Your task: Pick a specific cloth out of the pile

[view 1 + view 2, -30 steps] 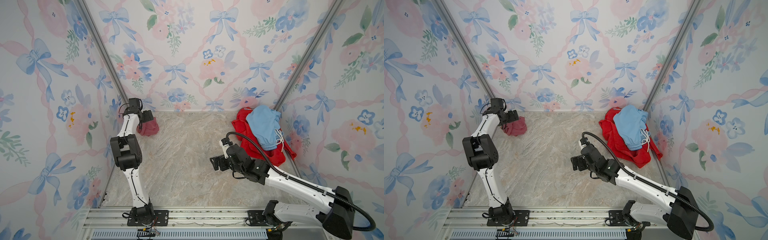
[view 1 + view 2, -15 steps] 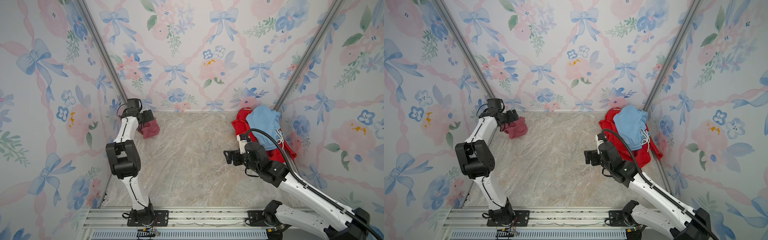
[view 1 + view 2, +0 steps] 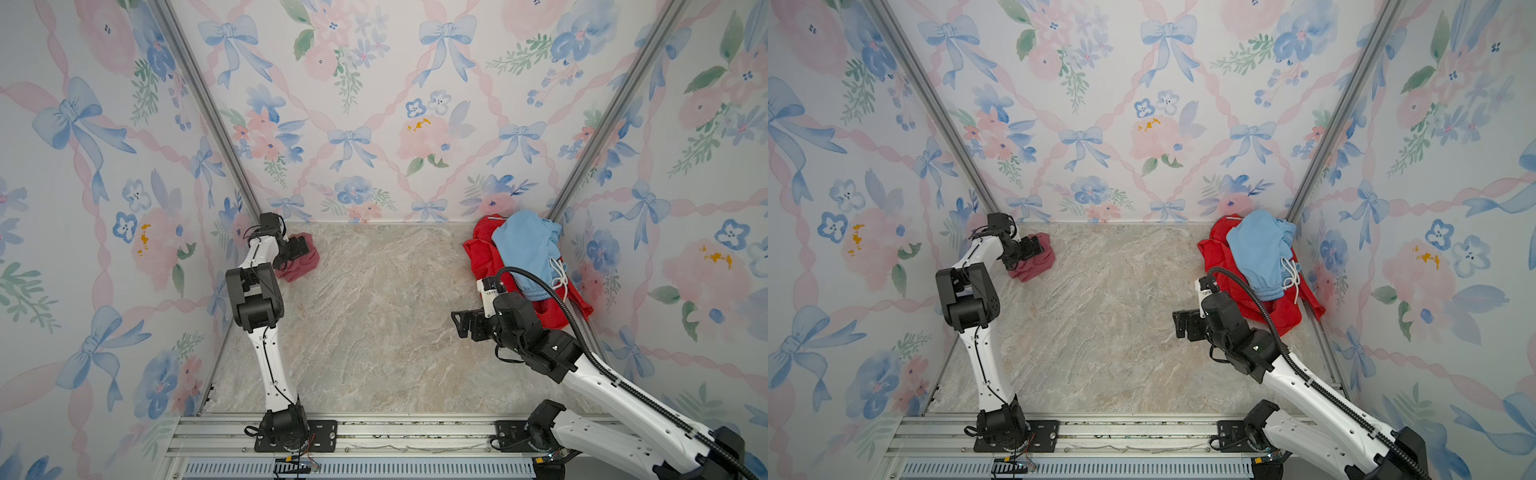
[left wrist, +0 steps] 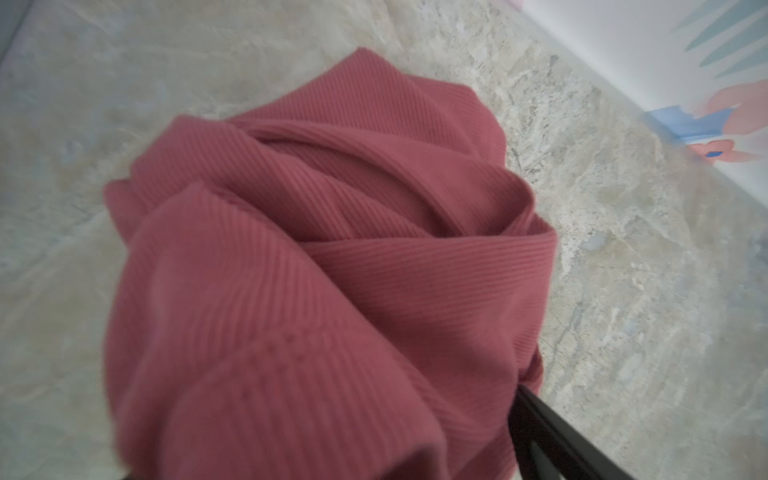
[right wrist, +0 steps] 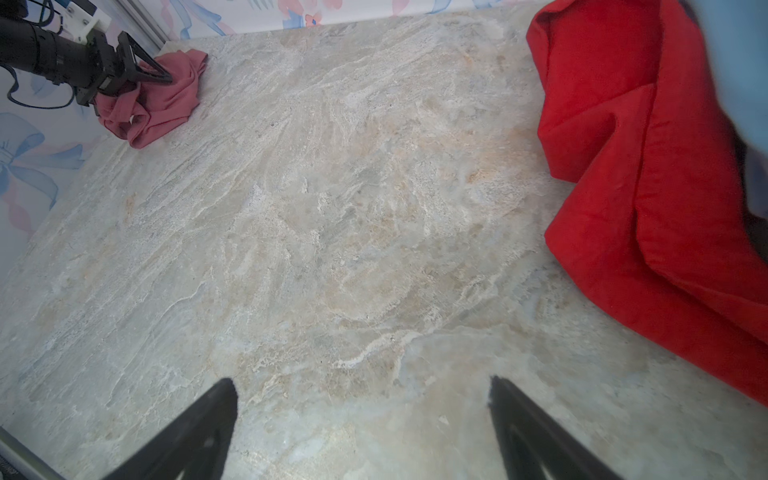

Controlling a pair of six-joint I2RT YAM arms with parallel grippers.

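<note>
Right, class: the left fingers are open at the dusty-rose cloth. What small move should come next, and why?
Probably close the left gripper on the cloth. The cloth lies in the far left corner of the table, well apart from the pile, and the fingers stand open over it, gripping nothing.

3 walls (image 3: 374,104) papered with blue bows and pink flowers enclose a beige marbled floor (image 3: 374,332).

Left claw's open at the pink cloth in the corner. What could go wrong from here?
1. The cloth bunches against the open left claw; a fold could snag and drag along on withdrawal.
2. The right arm's black cable arcs over the pile near the white drawstring; it might catch.
</note>
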